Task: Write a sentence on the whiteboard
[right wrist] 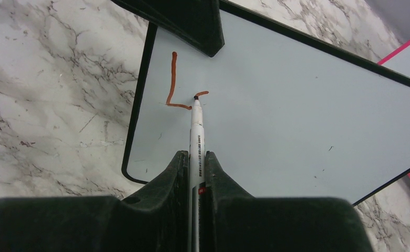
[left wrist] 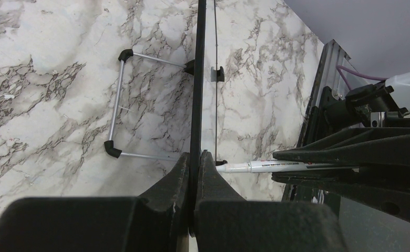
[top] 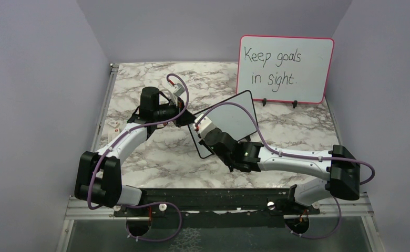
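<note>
Top view: the whiteboard (top: pixel 237 123) stands tilted at mid-counter (top: pixel 155 157), one corner overlapping the pink-framed board (top: pixel 285 68) at the back right. There is bare marble to its left and on the near side. The left gripper (top: pixel 185 119) is at its left edge and the right gripper (top: pixel 202 131) is before its face.

Left wrist: the left gripper is clenched on the board's black frame, seen edge-on. A wire stand (left wrist: pixel 120 105) juts from the back. The marker (left wrist: pixel 255 167) reaches the front face.

Right wrist: the right gripper is clamped on the marker, tip touching the board. The sentence (right wrist: pixel 172 84) so far is a reddish "L" and one short stroke near the upper left corner. Open white surface lies to the right.
</note>
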`<state>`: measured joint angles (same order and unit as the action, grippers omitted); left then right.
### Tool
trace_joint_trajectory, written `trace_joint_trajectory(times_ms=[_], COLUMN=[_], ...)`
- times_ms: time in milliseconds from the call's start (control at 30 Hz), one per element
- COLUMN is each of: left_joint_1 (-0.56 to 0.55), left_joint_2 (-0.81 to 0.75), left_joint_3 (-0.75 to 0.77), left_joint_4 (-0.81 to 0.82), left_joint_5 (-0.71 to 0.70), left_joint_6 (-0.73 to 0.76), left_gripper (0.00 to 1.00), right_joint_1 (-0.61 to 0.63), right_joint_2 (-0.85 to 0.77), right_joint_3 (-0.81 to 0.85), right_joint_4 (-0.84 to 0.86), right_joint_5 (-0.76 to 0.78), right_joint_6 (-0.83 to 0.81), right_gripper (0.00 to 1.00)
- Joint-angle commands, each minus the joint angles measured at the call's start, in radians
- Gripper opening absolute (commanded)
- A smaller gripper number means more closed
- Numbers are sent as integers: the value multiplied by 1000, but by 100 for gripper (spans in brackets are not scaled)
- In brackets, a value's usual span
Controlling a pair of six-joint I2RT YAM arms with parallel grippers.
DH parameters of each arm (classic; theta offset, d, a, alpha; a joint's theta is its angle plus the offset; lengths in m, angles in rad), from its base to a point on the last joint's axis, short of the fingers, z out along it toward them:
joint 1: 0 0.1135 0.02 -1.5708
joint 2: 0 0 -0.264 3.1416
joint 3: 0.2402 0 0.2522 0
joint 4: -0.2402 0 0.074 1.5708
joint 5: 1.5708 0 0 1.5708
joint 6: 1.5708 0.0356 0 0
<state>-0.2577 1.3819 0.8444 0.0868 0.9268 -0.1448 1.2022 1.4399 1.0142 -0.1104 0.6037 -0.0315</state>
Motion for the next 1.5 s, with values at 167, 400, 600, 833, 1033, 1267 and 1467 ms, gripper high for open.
trace_joint_trajectory(times_ms=[167, 400, 600, 833, 1033, 1267, 1467], left_joint_1=[-9, -9, -9, -9, -9, -9, -9], left_joint_2=[34, 34, 35, 36, 37, 37, 37], left_joint_3=[-5, -5, -5, -5, -4, -5, -5], left_joint_4=[-85, -85, -85, -85, -85, -85, -85], left_joint_5=[-105, -108, -109, -109, -106, -105, -105], left_joint_6=[83, 85, 86, 85, 86, 87, 87], left_gripper=[0, 0, 0, 0, 0, 0, 0], right_joint_1=[-7, -7, -8, -15, -22, -27, -29], right_joint_2=[1, -4, -13, -20, -23, -25, -25], right_joint_3=[-18, -25, -31, -38, -43, -43, -39], right_joint_4=[-45, -61, -66, -55, -21, 11, 32], right_joint_5=[-6, 8, 30, 70, 86, 89, 97], right_joint_6=[27, 28, 28, 28, 28, 28, 28], right_gripper=[0, 0, 0, 0, 1, 0, 0])
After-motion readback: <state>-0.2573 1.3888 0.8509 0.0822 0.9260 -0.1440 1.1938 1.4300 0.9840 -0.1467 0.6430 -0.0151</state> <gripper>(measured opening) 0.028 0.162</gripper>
